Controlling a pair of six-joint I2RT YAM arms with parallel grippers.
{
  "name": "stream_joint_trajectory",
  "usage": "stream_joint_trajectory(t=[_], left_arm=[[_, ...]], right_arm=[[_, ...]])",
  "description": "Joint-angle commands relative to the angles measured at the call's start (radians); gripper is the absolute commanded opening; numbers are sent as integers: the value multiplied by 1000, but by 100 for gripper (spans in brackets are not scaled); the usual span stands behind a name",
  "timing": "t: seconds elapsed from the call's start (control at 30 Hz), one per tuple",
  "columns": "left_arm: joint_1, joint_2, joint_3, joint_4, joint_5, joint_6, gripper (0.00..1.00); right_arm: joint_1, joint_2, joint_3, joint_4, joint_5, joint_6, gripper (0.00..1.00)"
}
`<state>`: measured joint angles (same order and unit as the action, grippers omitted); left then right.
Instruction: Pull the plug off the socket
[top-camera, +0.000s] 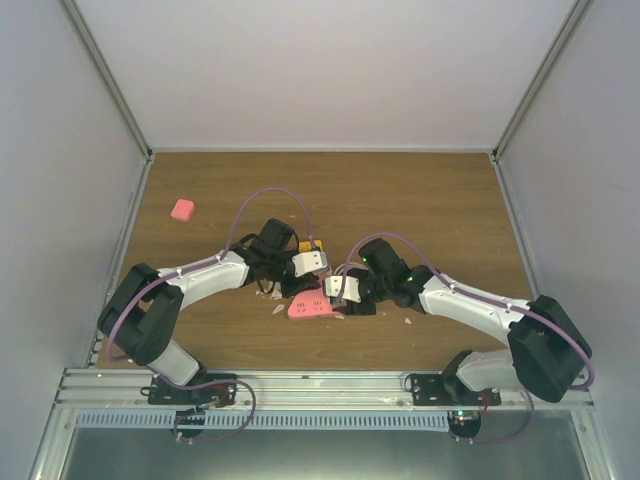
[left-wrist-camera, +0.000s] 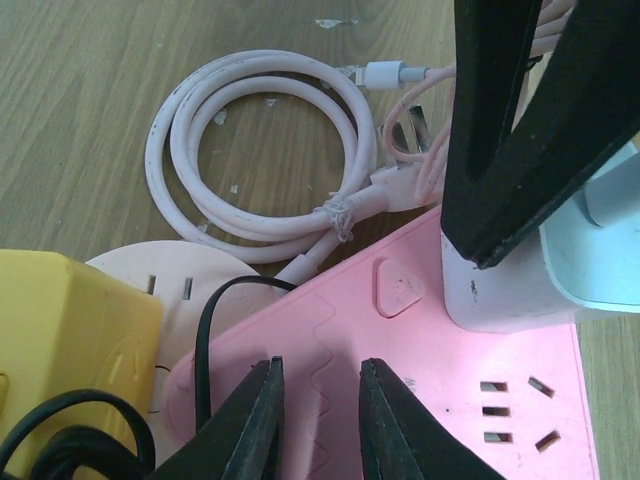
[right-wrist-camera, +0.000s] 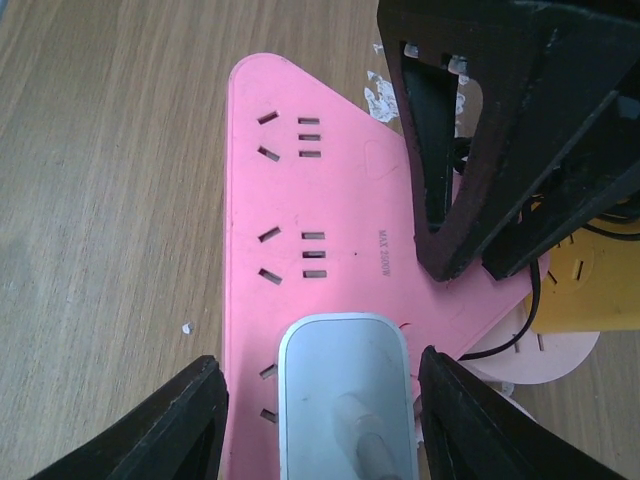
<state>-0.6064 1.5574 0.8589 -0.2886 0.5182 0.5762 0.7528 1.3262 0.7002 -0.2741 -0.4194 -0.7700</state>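
Note:
The socket is a pink power strip lying flat on the wooden table between the arms. A white plug stands in its right end, also visible as a white block in the left wrist view. My right gripper is open and straddles the plug, one finger on each side with a small gap to each. My left gripper rests its tips on the strip's pink top. Its fingers stand a narrow gap apart with nothing between them. A thin black wire runs beside its left finger.
A yellow block with black wires sits against the strip, over a pale round disc. A coiled pink cable lies beyond the strip. A small pink block sits far left. White crumbs dot the wood. Grey walls enclose the table.

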Motion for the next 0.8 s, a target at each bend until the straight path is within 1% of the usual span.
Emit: stream_joint_trajectory(t=[0.0, 0.17, 0.57, 0.63, 0.77], left_arm=[[-6, 27, -20, 15, -40, 0, 24], [-6, 36, -27, 19, -43, -3, 23], [-6, 57, -51, 25, -56, 1, 20], [-6, 61, -56, 24, -60, 4, 20], [-6, 64, -77, 29, -74, 16, 18]], right_arm=[[11, 16, 13, 3, -3, 5, 52], [10, 30, 26, -8, -6, 13, 45], [8, 26, 70, -27, -30, 37, 15], [5, 15, 76, -27, -36, 43, 11], [-9, 4, 108, -55, -80, 56, 10]])
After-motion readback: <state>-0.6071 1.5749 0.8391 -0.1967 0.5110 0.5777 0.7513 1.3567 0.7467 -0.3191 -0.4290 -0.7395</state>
